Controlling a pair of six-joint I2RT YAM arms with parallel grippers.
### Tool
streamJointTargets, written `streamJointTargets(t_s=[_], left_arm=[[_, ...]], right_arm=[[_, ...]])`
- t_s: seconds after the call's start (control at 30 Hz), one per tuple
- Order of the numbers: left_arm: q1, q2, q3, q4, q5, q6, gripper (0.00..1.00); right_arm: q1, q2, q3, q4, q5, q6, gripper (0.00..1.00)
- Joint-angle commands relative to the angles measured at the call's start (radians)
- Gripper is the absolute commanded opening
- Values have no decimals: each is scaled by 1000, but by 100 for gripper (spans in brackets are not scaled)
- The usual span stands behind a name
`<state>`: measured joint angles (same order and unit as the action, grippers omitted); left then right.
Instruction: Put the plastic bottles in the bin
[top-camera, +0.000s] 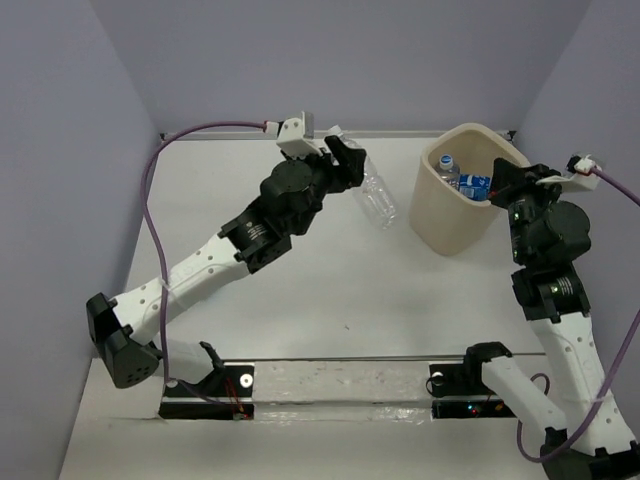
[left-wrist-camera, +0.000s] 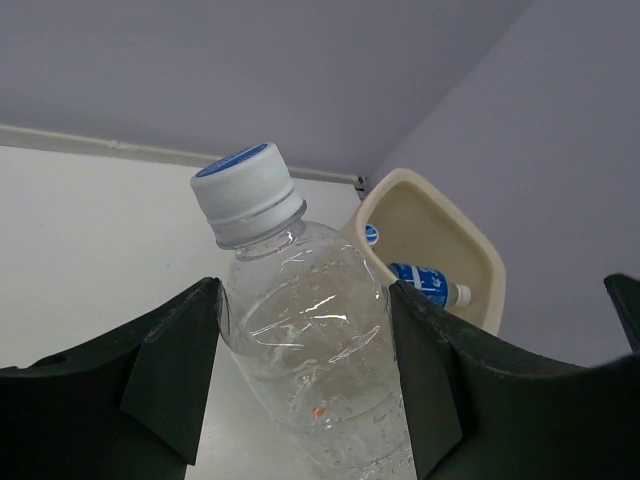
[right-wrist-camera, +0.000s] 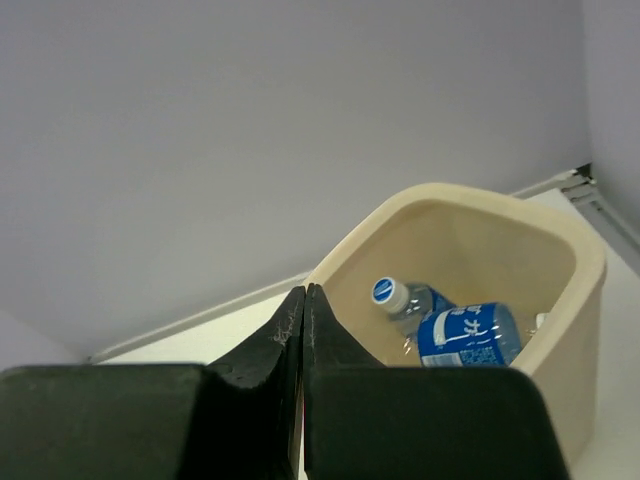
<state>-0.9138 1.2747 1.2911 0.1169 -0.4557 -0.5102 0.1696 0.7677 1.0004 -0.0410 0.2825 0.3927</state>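
Our left fingers (top-camera: 350, 165) are partly open and clamp a clear, label-free plastic bottle (top-camera: 375, 197) by its body, one dark finger (left-wrist-camera: 170, 370) pressed against each side. The bottle's white cap (left-wrist-camera: 245, 190), blue on top, sticks out past the fingertips. From above, the bottle hangs tilted beyond these fingers, over the white table (top-camera: 330, 290); we cannot tell whether its far end touches the surface. The beige bin (top-camera: 445, 220) stands on the table just to the right of the left fingers and the bottle they hold, near but apart. Our right fingers (top-camera: 505, 178) are pressed fully together with nothing between them, and they sit at the bin's right rim. Just beyond and below their closed tips, inside the bin, we see a blue-labelled bottle (right-wrist-camera: 465, 337) lying on its side, touching a second bottle with a blue-topped cap (right-wrist-camera: 395, 295).
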Motion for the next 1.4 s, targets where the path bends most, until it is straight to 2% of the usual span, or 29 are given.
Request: streamJointTargets(t_s=[0.0,0.07,0.27,0.37,0.47,0.57,0.63,0.77,0.83,0.87,0.9,0.93,0.97,1.07,1.23,1.37], left_arm=[[-46,147,226,84,-110,105,49],[-62,202,322,125,-135,143,46],[-97,452,545,231,-228,245,46],[-108,606,762,262,-265,312,46],[-120,762,888,326,-290,381,46],[-131,915,1122,356,-307,446,46],[-135,977,1181,397,-308,476,47],[-146,1069,1179,530,-271,521,47],[-151,1113,1183,561,-253,558,56],[-155,1123,1186,572,-239,570,72],[-160,1132,1188,579,-229,590,81],[-171,1131,1185,581,-216,598,97],[-177,1123,1176,581,-206,605,99],[-189,1066,1127,581,-141,625,99],[-211,933,1084,485,-98,633,99],[-211,708,927,442,-64,584,99]], right_arm=[[-4,-157,-49,-129,-215,75,0],[-4,-211,-89,-163,-255,93,0],[-4,-388,-149,-246,-275,112,0],[-4,-453,-164,-284,-339,130,0],[-4,-479,-166,-312,-356,130,0],[-4,-518,-174,-339,-348,127,0],[-4,-542,-180,-344,-351,130,0],[-4,-584,-175,-359,-385,136,0],[-4,-584,-172,-364,-396,138,0],[-4,-582,-172,-364,-402,138,0],[-4,-582,-172,-364,-408,140,0],[-4,-585,-175,-364,-408,141,0],[-4,-587,-178,-365,-407,140,0],[-4,-587,-186,-362,-407,140,0],[-4,-584,-184,-341,-413,135,0],[-4,-562,-177,-338,-421,120,0]])
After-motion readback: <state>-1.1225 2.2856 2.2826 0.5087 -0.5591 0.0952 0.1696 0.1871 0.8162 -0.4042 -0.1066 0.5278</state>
